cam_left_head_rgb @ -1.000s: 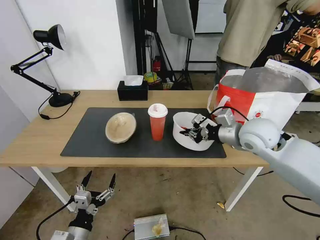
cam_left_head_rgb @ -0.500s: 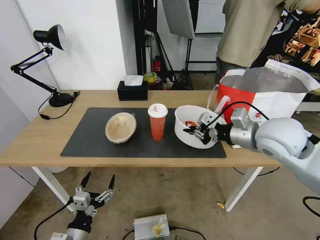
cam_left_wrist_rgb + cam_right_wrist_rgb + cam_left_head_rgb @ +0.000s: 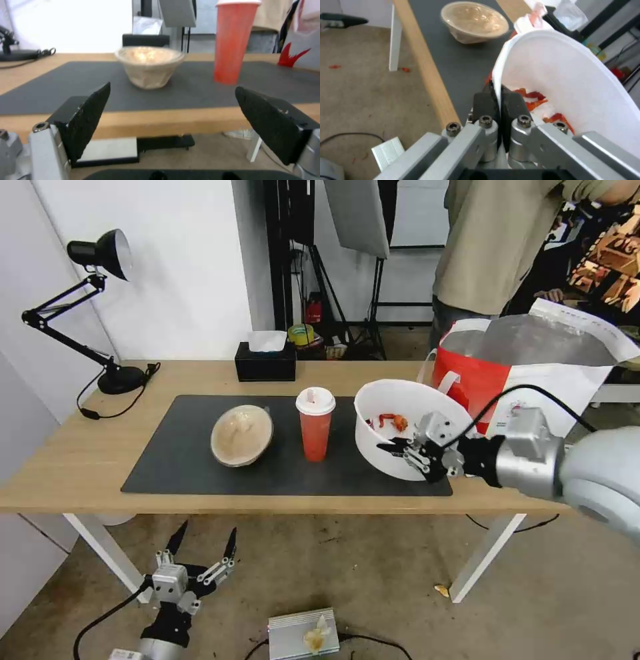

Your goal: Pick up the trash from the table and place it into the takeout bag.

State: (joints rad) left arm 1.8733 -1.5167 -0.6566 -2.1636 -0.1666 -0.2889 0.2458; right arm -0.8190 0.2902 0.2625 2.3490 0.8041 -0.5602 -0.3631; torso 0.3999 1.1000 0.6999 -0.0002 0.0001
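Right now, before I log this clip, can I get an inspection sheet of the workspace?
Surface: wooden table with a dark mat.
Job's things: white bowl tilted, red scraps inside; red cup and beige bowl on the mat; takeout bag open at the table's right end.
Clutter: tissue box, desk lamp.
Grippers: right pincer shut on the white bowl's rim; left pincer open, in front of the table edge.
Cables: lamp cord on the table; others on the floor.
Surroundings: a person behind the bag.
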